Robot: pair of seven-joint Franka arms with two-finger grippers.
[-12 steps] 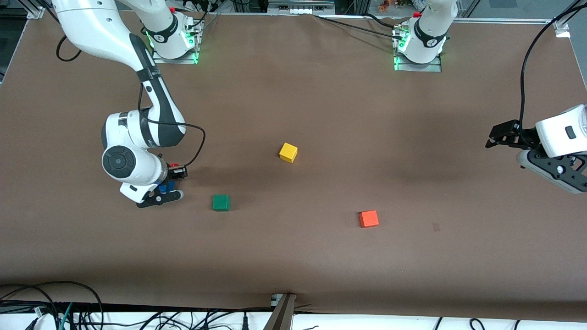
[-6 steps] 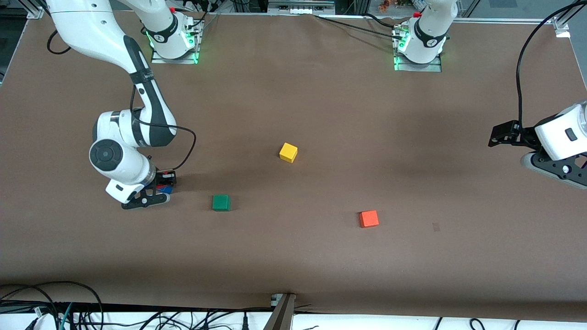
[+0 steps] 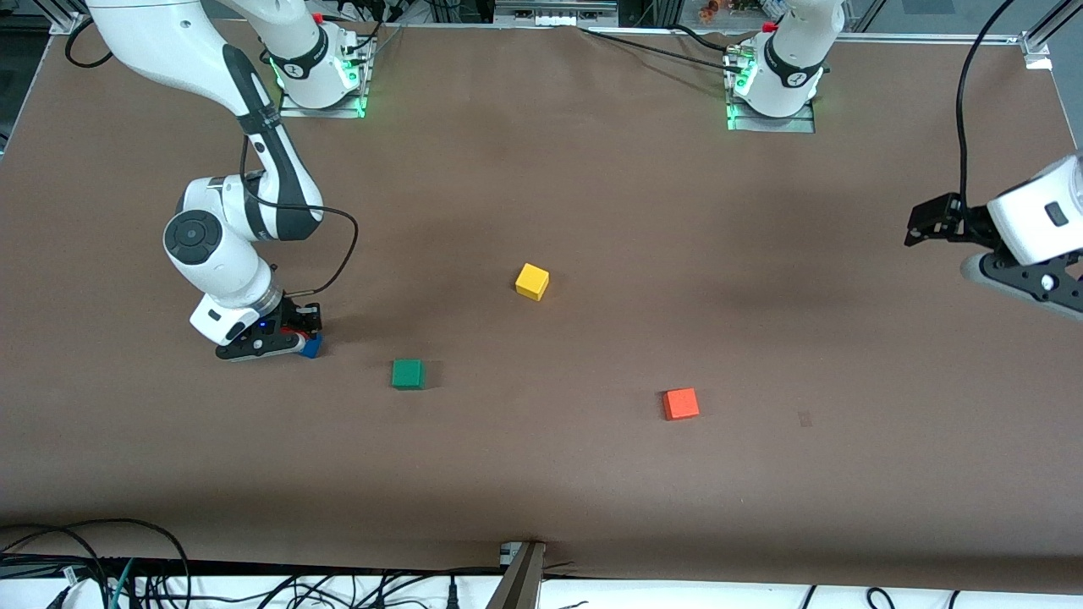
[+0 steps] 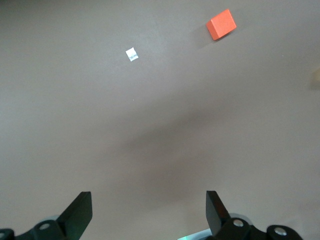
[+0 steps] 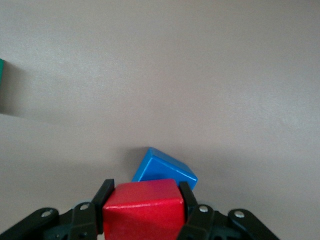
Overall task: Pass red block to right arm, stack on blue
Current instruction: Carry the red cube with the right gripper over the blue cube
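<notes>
Toward the right arm's end of the table (image 3: 592, 186): right arm (image 3: 254, 152) reaching down from its base, noted as the only arm at the work. Left arm (image 3: 1028, 224) high at its own end, well apart from every cube, moving; left gripper (image 4: 149, 210) spread wide and empty over bare brown surface, with only the orange cube (image 4: 221, 24) and a small white tag (image 4: 131, 54) in its wrist view.

Right gripper (image 5: 144, 200) clamped on the red block (image 5: 144, 210), fingers (image 5: 102, 197) pressed to two facing sides. Blue cube (image 5: 165, 169) resting on the table just under and slightly ahead of the red block, turned corner-on to it, so faces not squared. Whether the two touch: not discernible. From the front camera, blue cube (image 3: 311, 345) peeking out beside the low-held gripper (image 3: 292, 331).

Judged: red block picked up, placement step in hand. Next move turns on that small offset and twist; red block to be centred over the blue and squared before release, else risk of tipping off an edge.

Green cube (image 3: 408, 373) near, yellow cube (image 3: 532, 281) farther off, neither in the path.
</notes>
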